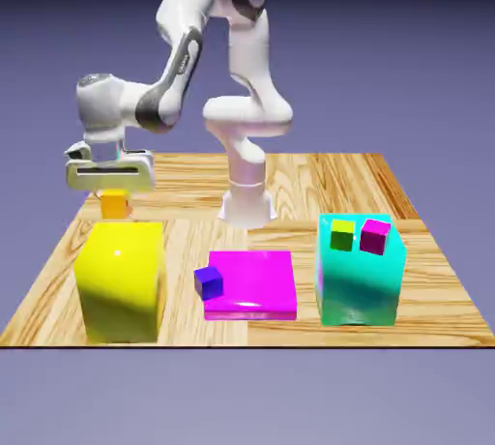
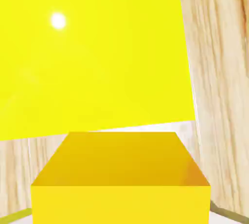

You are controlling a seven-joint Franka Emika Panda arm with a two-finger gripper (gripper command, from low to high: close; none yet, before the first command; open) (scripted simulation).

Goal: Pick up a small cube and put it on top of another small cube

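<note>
Up above the large yellow block (image 1: 120, 279), the hand (image 1: 114, 203) grips the small orange cube (image 1: 115, 204) clear of the counter (image 1: 319, 177); the blue cube (image 1: 208, 283) sits on the pink slab (image 1: 253, 283).

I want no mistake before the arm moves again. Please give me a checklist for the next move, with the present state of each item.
1. Orange cube between the gripper fingers: ok.
2. Cube lifted clear of the yellow block: ok.
3. Grip firmness: cannot tell.
4. Target blue cube on the magenta slab, top free: ok.
5. Gripper above the target: not ok, it hangs over the yellow block.
</note>
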